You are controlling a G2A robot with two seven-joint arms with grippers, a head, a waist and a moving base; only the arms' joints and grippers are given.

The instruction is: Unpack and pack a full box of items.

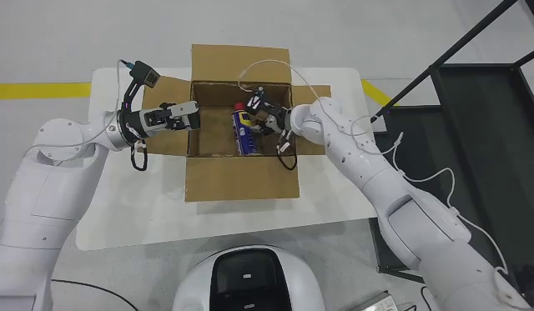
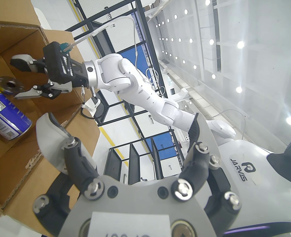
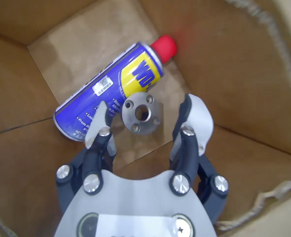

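An open cardboard box (image 1: 242, 186) stands on the white table (image 1: 334, 198). A blue spray can (image 1: 244, 133) with a red cap lies on the box floor (image 3: 86, 48). Beside the can (image 3: 116, 82) is a round metal flange (image 3: 141, 113) with a centre hole. My right gripper (image 3: 145, 102) is inside the box, open, one finger on each side of the flange; I cannot tell if they touch it. My left gripper (image 2: 123, 131) is open and empty, at the box's left wall (image 1: 188, 115). From there I see the right gripper (image 2: 22, 77) over the flange (image 2: 8, 85).
All of the box's flaps are folded outward. A black metal rack (image 1: 476, 111) stands just past the table's right edge. Bare table surface lies in front of the box.
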